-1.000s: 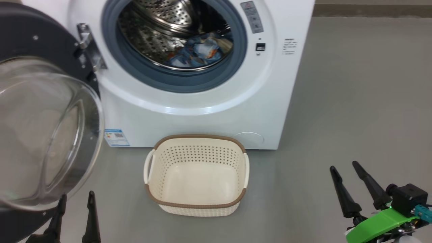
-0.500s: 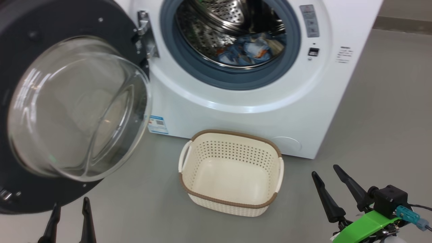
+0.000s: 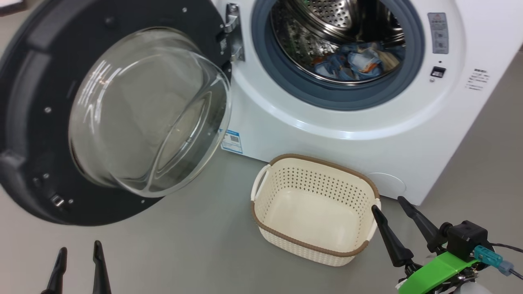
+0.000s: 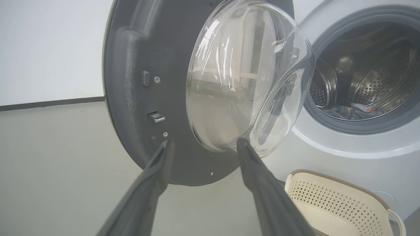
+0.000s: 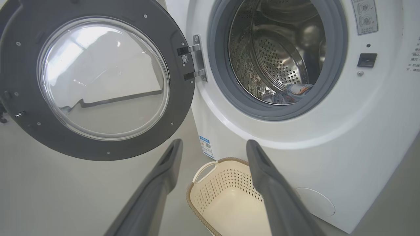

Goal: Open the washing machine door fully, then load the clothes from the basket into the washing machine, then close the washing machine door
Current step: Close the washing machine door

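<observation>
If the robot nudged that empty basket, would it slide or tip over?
Probably slide: the basket is empty, thin perforated plastic, so likely light, and the floor looks smooth. It sits wide and low, so tipping seems unlikely unless pushed at the rim. Its walls look fairly stiff, though they may flex a little.

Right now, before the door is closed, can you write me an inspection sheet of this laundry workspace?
Surface: grey floor, smooth.
Job's things: washing machine door swung open to the left; clothes lying in the drum of the washing machine; basket empty, on the floor before the machine.
Clutter: nothing seen.
Grippers: left gripper open, holding nothing; right gripper open, holding nothing, beside the basket.
Cables: thin dark cable at the right wrist.
Surroundings: white wall with dark baseboard behind the door.
</observation>
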